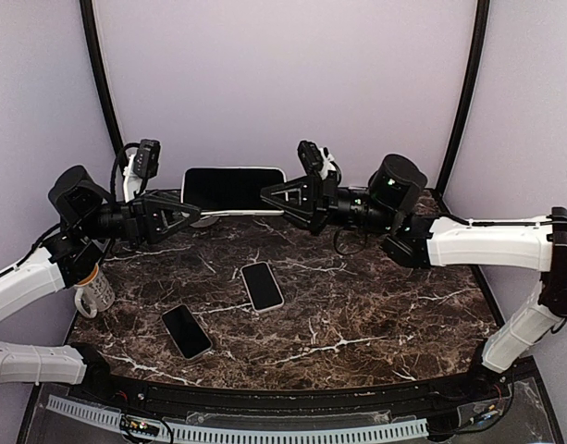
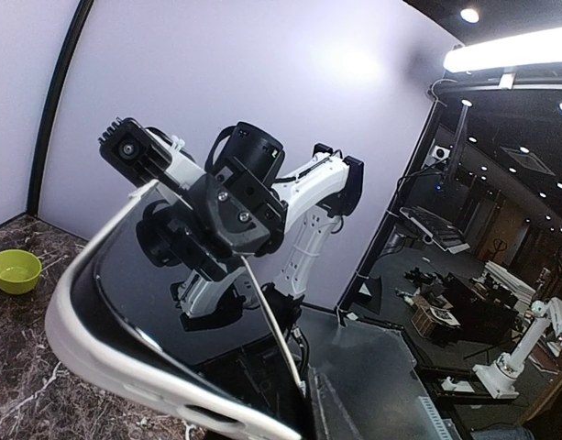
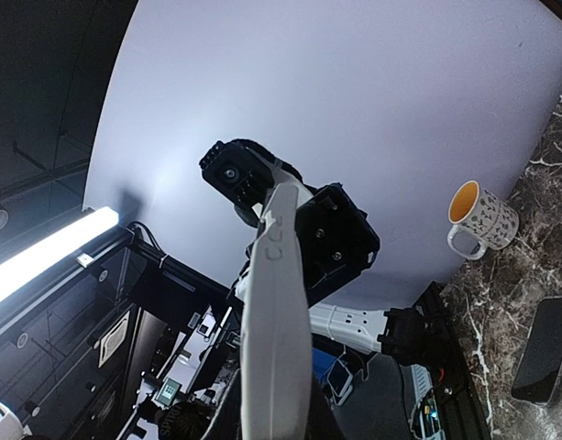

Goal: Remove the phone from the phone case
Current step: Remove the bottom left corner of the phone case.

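A phone (image 1: 229,188) with a black screen, in its white phone case (image 1: 235,214), hangs in the air at the back centre, long side level. My left gripper (image 1: 189,216) is shut on its left end and my right gripper (image 1: 272,196) on its right end. The left wrist view is filled by the dark phone (image 2: 170,302) and the case's thick white rim (image 2: 97,353), running into the left gripper (image 2: 303,408) at the bottom edge. In the right wrist view the case (image 3: 276,302) stands edge-on, rising out of the right gripper (image 3: 276,408).
Two other phones lie flat on the dark marble table (image 1: 375,314): a white-rimmed phone (image 1: 262,286) in the middle and a dark phone (image 1: 187,331) nearer the front left. A spotted mug (image 1: 95,294) stands at the left edge. A green bowl (image 2: 16,270) sits far off.
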`<state>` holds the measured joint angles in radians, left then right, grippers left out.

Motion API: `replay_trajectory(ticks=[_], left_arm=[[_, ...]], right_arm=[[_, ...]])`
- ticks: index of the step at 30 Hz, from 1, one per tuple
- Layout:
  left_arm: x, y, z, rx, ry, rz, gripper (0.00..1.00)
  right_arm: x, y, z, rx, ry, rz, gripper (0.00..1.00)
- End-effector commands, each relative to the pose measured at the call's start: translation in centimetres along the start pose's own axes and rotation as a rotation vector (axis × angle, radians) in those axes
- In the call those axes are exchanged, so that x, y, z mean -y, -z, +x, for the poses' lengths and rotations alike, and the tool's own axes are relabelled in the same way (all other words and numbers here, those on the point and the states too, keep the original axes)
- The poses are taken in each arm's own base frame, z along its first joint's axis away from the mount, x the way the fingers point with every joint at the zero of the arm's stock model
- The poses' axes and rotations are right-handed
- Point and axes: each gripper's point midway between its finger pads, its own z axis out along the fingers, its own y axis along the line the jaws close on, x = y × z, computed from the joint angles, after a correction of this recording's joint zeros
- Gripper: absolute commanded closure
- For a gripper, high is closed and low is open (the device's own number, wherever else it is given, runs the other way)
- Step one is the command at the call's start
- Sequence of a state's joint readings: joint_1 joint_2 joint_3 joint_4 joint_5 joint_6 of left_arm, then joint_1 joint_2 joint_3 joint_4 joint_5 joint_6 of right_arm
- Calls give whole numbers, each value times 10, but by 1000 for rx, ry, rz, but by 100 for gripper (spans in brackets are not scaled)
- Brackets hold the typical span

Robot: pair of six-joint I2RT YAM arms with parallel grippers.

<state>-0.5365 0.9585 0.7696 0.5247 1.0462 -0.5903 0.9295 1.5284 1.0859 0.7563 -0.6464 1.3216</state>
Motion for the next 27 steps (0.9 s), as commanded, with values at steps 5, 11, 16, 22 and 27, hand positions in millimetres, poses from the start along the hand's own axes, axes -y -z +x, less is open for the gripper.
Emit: replay_trajectory(ticks=[5, 11, 16, 22, 27], left_arm=[[32, 6, -33, 107, -235, 28, 82], [35, 8, -43, 144, -270, 15, 82], [41, 9, -48, 159, -293, 25, 82], [51, 12, -54, 184, -327, 38, 83], [60, 12, -60, 181, -342, 73, 83]], right_arm=[[3, 1, -16, 122, -161, -33, 100], [1, 0, -21, 152, -194, -61, 100], [0, 1, -24, 180, -199, -57, 100], [-6, -2, -23, 174, -204, -82, 100], [-12, -4, -24, 168, -188, -92, 100]])
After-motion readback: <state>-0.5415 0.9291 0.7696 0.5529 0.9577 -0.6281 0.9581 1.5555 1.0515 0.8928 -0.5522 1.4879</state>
